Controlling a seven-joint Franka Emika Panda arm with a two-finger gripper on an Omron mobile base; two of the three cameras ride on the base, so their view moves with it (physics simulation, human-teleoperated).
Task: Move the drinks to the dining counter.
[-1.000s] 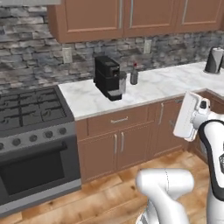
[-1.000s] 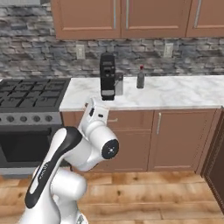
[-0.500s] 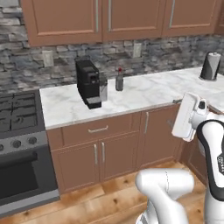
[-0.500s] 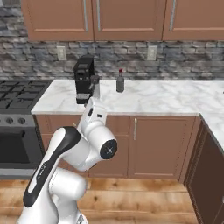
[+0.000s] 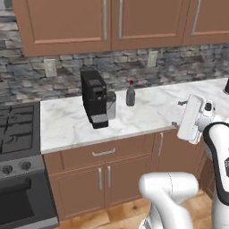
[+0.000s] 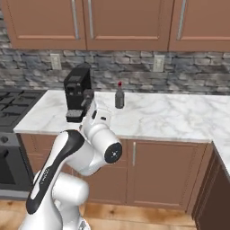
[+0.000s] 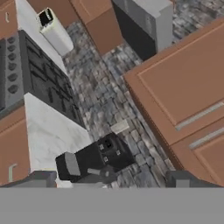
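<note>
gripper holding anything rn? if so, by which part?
Nothing is held. The gripper is open, with empty air between its fingertips, away from the worktop. The grey bottle with red cap stands untouched beside the coffee machine.

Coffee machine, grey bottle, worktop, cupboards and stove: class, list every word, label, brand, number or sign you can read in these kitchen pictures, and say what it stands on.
None can be read.
Coffee machine: plain black front, no brand legible.
Grey bottle with red cap: any label is too small to tell.
Stove knobs: markings too blurred to read.
Wall outlets: blank.
</note>
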